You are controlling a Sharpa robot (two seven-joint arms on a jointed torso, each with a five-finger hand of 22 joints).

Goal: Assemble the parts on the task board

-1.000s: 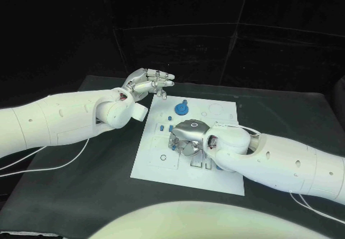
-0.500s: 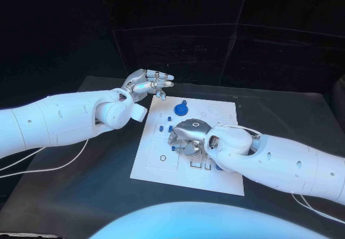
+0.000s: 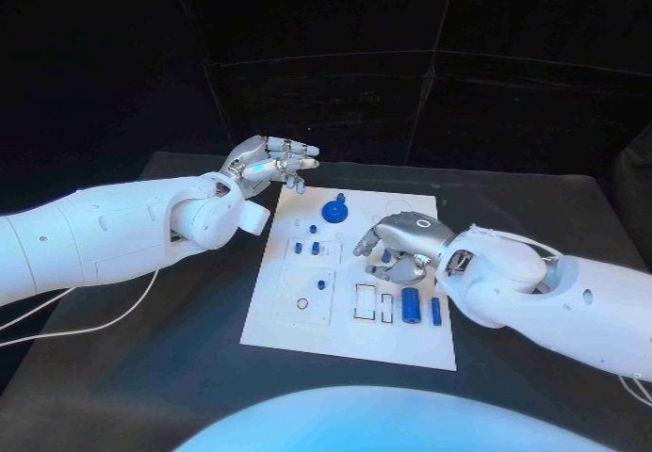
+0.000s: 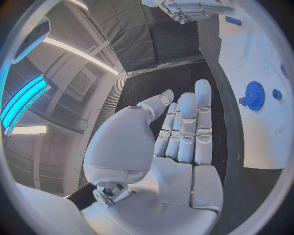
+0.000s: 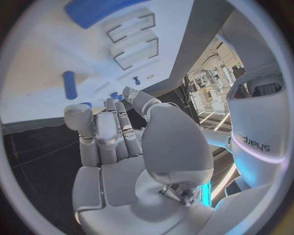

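Note:
The white task board lies in the middle of the table. A blue gear stands near its far edge, with several small blue pegs nearer. A thick blue cylinder and a thin blue bar lie beside two rectangular slots. My right hand hovers over the board's right middle, fingers pointing left, holding nothing. My left hand hangs above the board's far left corner, empty. In the left wrist view, the left hand shows straight fingers beside the gear. The right wrist view shows the right hand bare, the cylinder beyond it.
The black table spreads around the board on every side. A white cable trails under my left arm on the table's left part. My right forearm reaches over the table's near right.
My right hand has drawn back from the slots toward the far right, uncovering the blue cylinder and bar lying beside them. My left hand has hardly moved.

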